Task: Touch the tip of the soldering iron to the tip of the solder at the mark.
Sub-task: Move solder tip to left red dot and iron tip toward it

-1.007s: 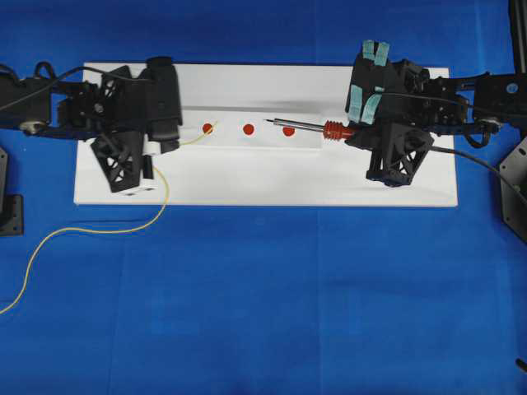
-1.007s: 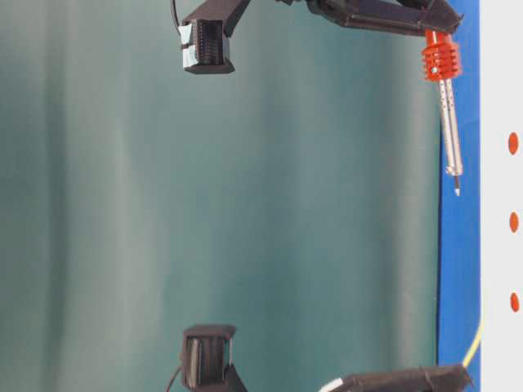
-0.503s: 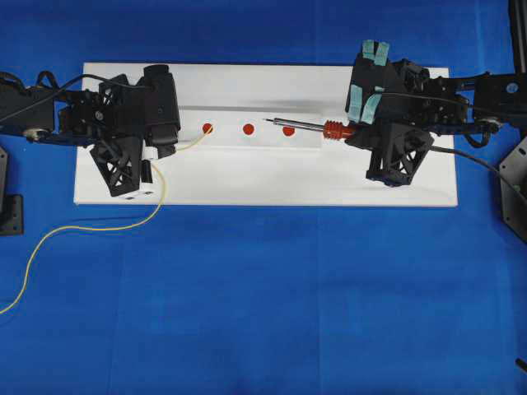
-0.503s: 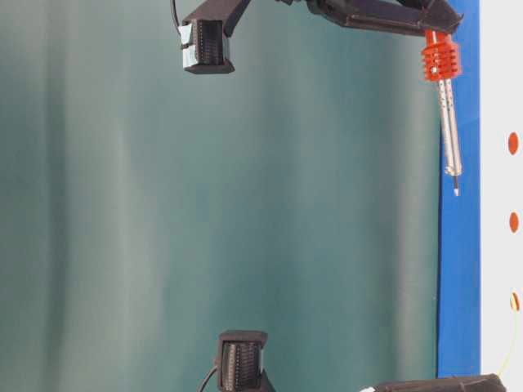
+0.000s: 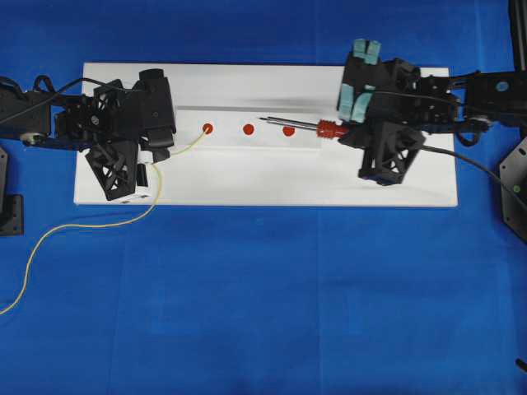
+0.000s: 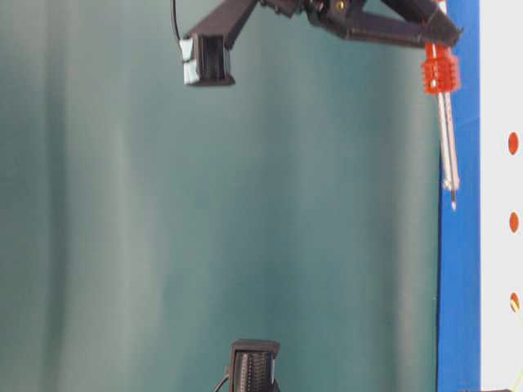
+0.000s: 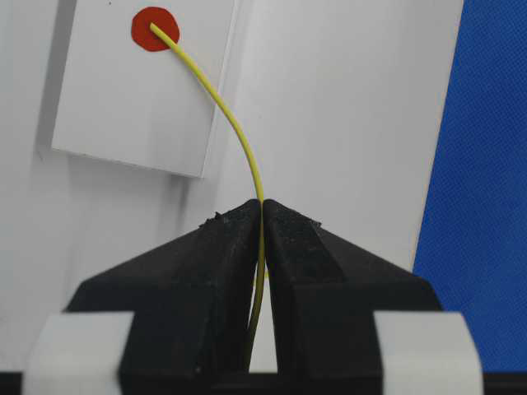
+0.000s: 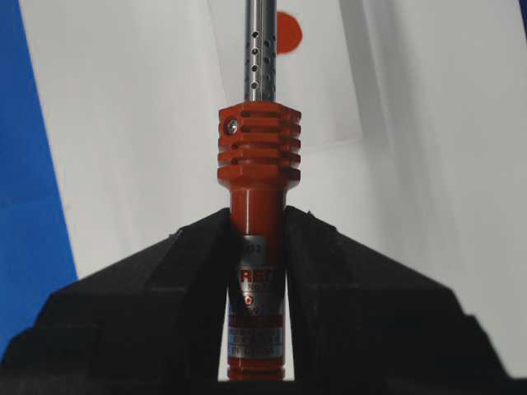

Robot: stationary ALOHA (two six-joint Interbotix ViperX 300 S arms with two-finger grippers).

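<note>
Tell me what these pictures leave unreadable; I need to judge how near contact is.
- Soldering iron tip: cut off by the right wrist view's top edge.
- Solder: table-level view shows only its end part, at the lower right edge by the nearest red mark.
- Solder tip's height above the red mark: left wrist view cannot settle touching or hovering.
- Handle label: too small, partly behind fingers.

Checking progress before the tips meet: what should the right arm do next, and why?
Probably slide the soldering iron left toward the leftmost red mark. The solder tip already sits there, held by the left end effector; the iron's point hangs between the other marks.
</note>
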